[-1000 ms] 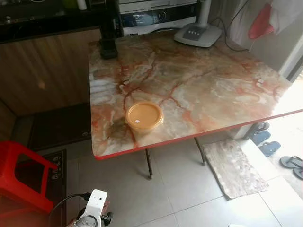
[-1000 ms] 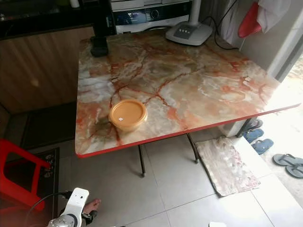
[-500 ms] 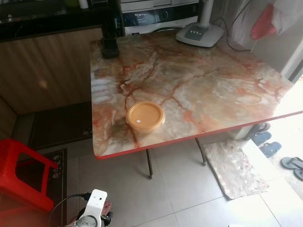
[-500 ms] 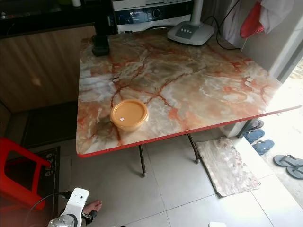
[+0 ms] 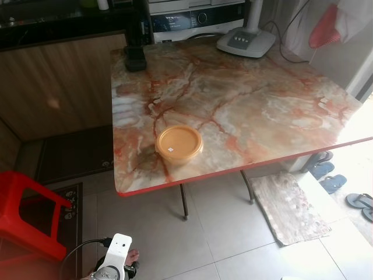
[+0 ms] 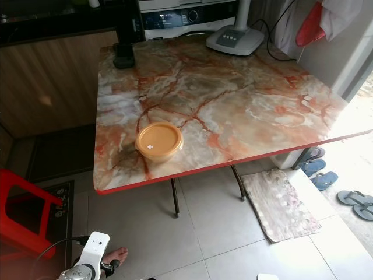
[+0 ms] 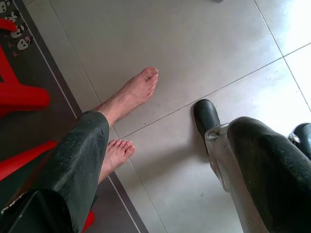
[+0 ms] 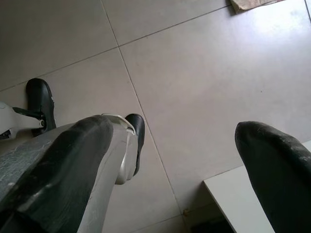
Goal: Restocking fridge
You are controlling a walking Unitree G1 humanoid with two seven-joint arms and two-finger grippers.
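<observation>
Both arms hang low over the tiled floor, left gripper [image 7: 160, 160] and right gripper [image 8: 175, 160] with fingers apart, holding nothing.
Beyond, the lidded orange container [image 5: 179, 144] sits near the marble table's [image 5: 262, 111] front edge; no fridge in sight, so progress is unclear.

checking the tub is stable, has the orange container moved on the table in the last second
No. The orange container sits on the same red vein near the marble table's front red edge; the small shift in the picture is the camera moving.
</observation>
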